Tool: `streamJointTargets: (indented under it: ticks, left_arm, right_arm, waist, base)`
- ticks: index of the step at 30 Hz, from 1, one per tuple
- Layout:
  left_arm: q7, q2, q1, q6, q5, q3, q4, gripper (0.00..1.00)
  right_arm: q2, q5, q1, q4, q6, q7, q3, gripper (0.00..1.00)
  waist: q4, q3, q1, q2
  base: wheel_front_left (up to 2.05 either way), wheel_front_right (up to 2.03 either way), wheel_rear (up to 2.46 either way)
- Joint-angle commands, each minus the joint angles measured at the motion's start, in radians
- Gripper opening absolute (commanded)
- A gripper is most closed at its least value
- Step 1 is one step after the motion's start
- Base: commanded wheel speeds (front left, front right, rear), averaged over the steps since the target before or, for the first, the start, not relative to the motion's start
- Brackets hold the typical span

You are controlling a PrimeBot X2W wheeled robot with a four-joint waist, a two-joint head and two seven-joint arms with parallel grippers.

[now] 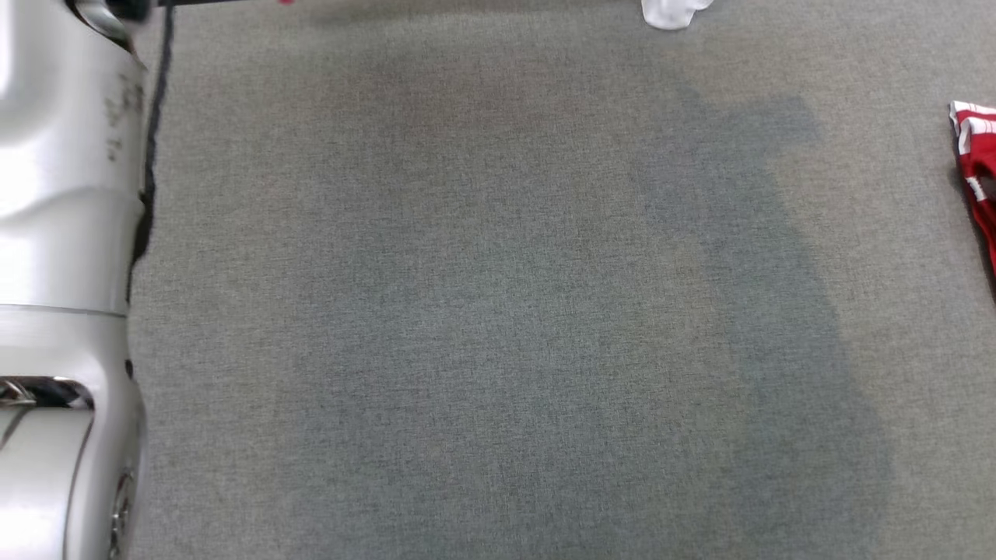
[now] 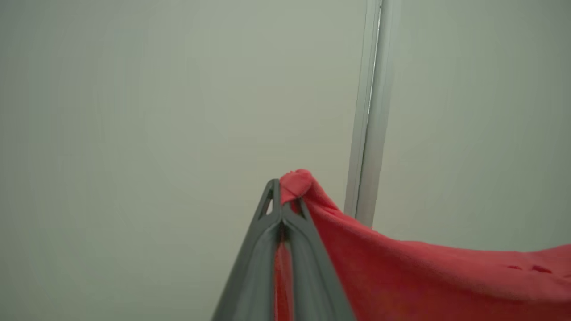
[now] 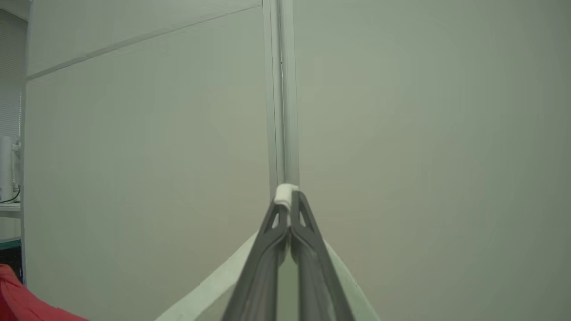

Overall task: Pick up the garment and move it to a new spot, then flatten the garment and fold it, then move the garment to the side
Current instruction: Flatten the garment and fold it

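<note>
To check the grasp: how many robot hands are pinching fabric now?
2. The left hand pinches the soft red fabric garment; the right hand pinches a white fabric edge.

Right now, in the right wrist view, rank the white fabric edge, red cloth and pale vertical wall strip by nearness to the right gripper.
1. White fabric edge: pinched at the right gripper tips.
2. Red cloth: lower left corner.
3. Pale vertical wall strip: far behind.

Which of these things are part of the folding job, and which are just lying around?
In the job: red garment; left gripper, shut on it; right gripper, shut on a white strip, seemingly its trim.
Apparently lying about: red-and-white cloth, right edge of the grey surface; white cloth, far edge.
</note>
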Motion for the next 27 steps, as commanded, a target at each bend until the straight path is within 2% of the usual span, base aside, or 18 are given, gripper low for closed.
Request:
streamJointTargets:
  ticks: [1, 7, 9, 12, 17, 27]
  left_arm:
    - [-0.004, -0.009, 0.006, -0.009, -0.008, 0.001, 0.067, 0.0]
    - [-0.005, -0.039, 0.072, -0.022, -0.035, -0.001, 0.333, 0.0]
    - [-0.007, -0.051, 0.118, -0.034, -0.052, 0.003, 0.415, 0.0]
    - [-0.009, -0.061, 0.179, -0.044, -0.069, 0.018, 0.439, 0.0]
    - [-0.009, -0.075, 0.324, -0.033, -0.089, 0.075, 0.332, 0.0]
    - [-0.007, -0.084, 0.709, -0.045, -0.024, 0.17, 0.012, 0.0]
  right_arm:
    - [0.014, 0.021, 0.018, 0.046, 0.0, -0.013, 0.038, 0.0]
    - [0.072, 0.105, 0.139, 0.209, 0.0, -0.032, 0.177, 0.0]
    - [0.092, 0.158, 0.236, 0.257, 0.0, -0.042, 0.229, 0.0]
    - [0.097, 0.223, 0.347, 0.272, 0.0, -0.052, 0.254, 0.0]
    - [0.072, 0.294, 0.548, 0.183, 0.0, -0.056, 0.193, 0.0]
    - [0.051, 0.175, 1.003, -0.186, 0.0, -0.056, -0.009, 0.0]
  waist:
    - [-0.002, 0.004, 0.0, 0.0]
    - [-0.018, 0.044, 0.0, 0.0]
    - [-0.021, 0.069, 0.0, 0.0]
    - [-0.018, 0.082, 0.0, 0.0]
    - [-0.012, 0.082, 0.0, 0.0]
    - [-0.02, -0.017, 0.0, 0.0]
  base:
    - [0.0, 0.0, 0.0]
    - [0.0, 0.0, 0.0]
    - [0.0, 0.0, 0.0]
    - [0.0, 0.0, 0.0]
    - [0.0, 0.0, 0.0]
    - [0.0, 0.0, 0.0]
